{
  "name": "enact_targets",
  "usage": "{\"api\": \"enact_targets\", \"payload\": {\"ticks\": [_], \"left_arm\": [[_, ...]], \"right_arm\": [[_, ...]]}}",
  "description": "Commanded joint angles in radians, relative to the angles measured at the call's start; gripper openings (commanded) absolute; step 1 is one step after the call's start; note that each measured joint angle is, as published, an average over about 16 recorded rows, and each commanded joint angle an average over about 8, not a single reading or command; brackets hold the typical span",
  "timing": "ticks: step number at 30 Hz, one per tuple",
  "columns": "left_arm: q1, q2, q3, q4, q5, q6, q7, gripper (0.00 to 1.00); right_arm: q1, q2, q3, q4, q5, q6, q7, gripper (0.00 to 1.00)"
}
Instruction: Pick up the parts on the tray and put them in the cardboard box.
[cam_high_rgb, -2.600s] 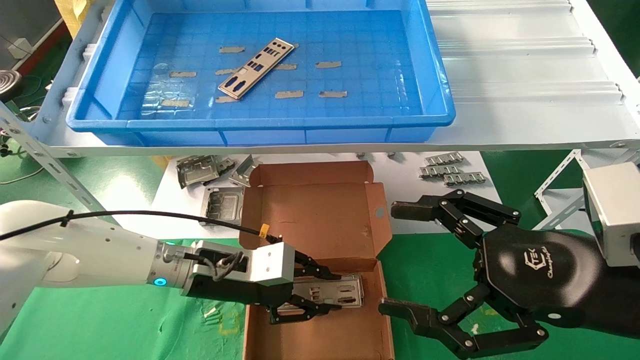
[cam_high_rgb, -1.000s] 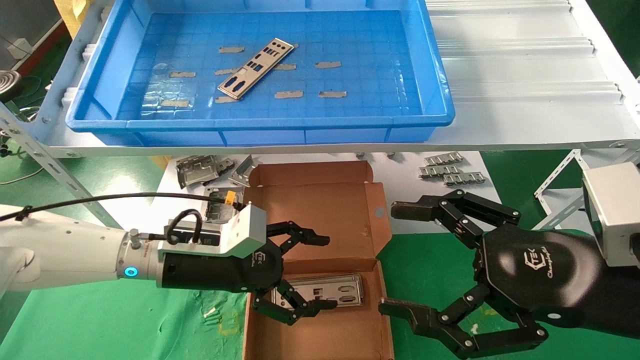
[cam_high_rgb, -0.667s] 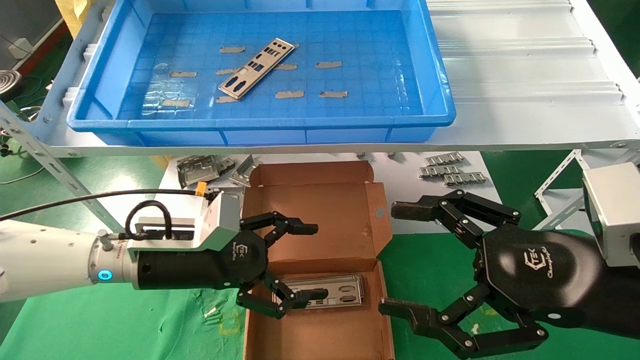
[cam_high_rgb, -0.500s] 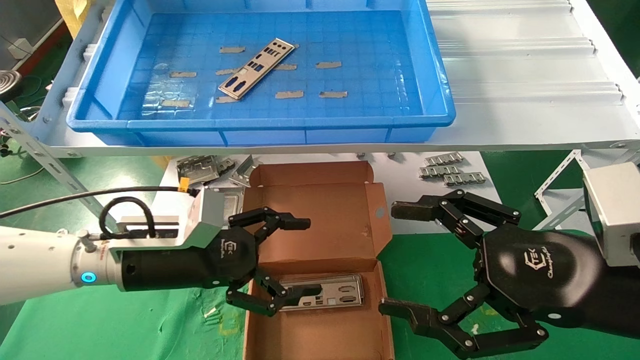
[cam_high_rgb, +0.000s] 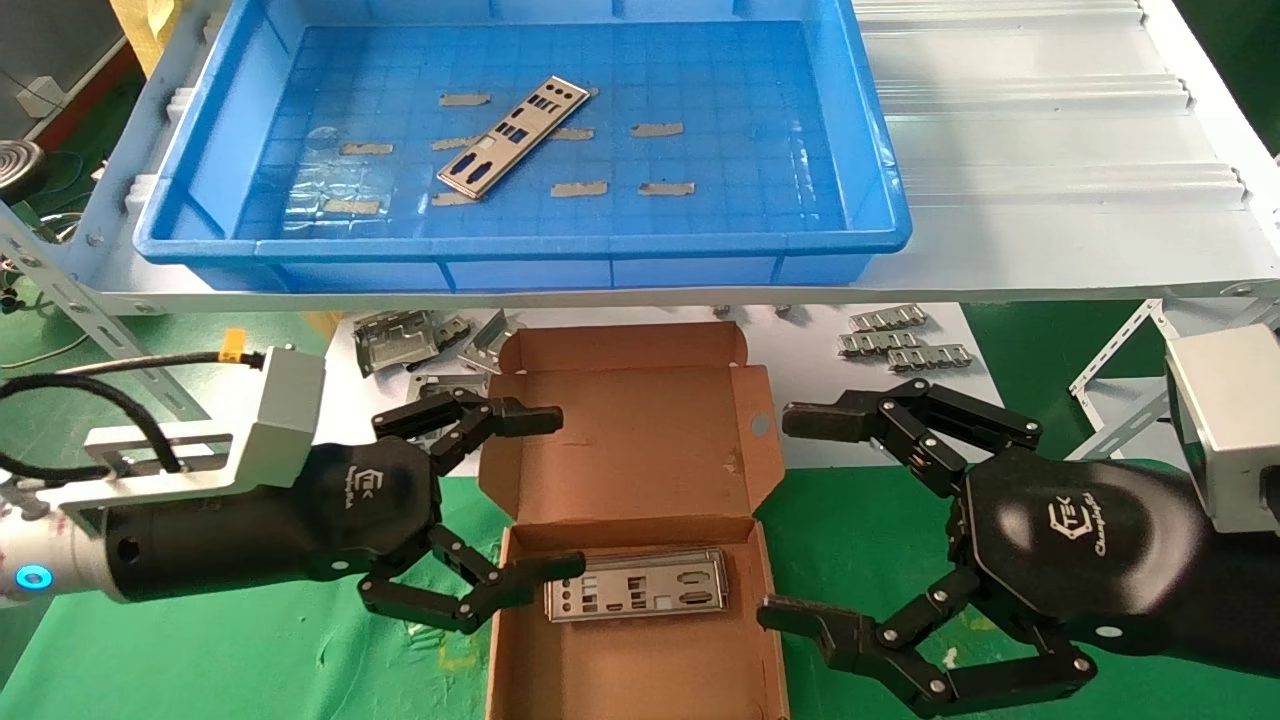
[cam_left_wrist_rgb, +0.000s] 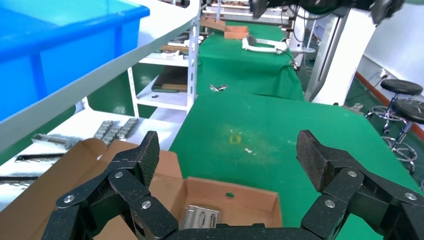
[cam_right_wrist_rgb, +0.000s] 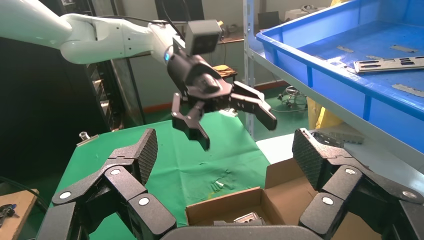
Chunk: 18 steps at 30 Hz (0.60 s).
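My left gripper (cam_high_rgb: 525, 500) hangs spread and empty at the cardboard box's (cam_high_rgb: 640, 640) left edge, one plate (cam_high_rgb: 636, 585) lying flat inside. Another plate (cam_high_rgb: 512, 136) waits far off in the blue tray (cam_high_rgb: 860, 150); reaching there looks next. My right gripper (cam_high_rgb: 790, 515) idles, spread, right of the box.

Left gripper released the plate and withdrew from the box.

The left gripper (cam_high_rgb: 540, 495), earlier closed on the thin silver-grey punched metal plate (cam_high_rgb: 636, 598) low inside the small brown corrugated cardboard box (cam_high_rgb: 640, 660), let go of it, spread its black fingers (cam_high_rgb: 525, 420) wide and rose. It then drew back step by step toward the robot's left, until only its fingertips reached over the box's left wall. The plate was left lying flat on the box floor beside the lid hinge, fully uncovered, in the same place as when held.
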Motion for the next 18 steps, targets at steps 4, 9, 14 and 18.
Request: {"api": "enact_targets", "payload": {"ticks": [4, 9, 14, 18], "left_arm": [[0.042, -0.053, -0.047, -0.098, -0.023, -0.009, -0.055, 1.0], [0.082, -0.103, -0.093, -0.192, -0.046, -0.018, -0.109, 1.0], [0.123, -0.153, -0.138, -0.286, -0.069, -0.027, -0.162, 1.0], [0.155, -0.194, -0.174, -0.362, -0.087, -0.034, -0.205, 1.0]], "right_arm": [[0.0, 0.0, 0.0, 0.0, 0.0, 0.0, 0.0, 1.0], [0.0, 0.0, 0.0, 0.0, 0.0, 0.0, 0.0, 1.0], [0.0, 0.0, 0.0, 0.0, 0.0, 0.0, 0.0, 1.0], [0.0, 0.0, 0.0, 0.0, 0.0, 0.0, 0.0, 1.0]]}}
